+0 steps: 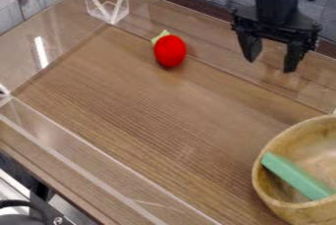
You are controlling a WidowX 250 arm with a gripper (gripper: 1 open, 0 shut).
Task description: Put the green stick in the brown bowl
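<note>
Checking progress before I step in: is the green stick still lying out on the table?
No, the green stick already lies inside the bowl, one end by its rim.

Soft even light, slight blur

The green stick [296,178] is a small, flat, matte light-green rectangular bar. It lies inside the brown bowl [272,197], slanting from the left rim down toward the bowl's interior, one end resting near the rim. The brown bowl is a large, round, light-brown wooden vessel with a thick pale rim, standing upright at the lower right, partly cut off by the frame edge.
</note>
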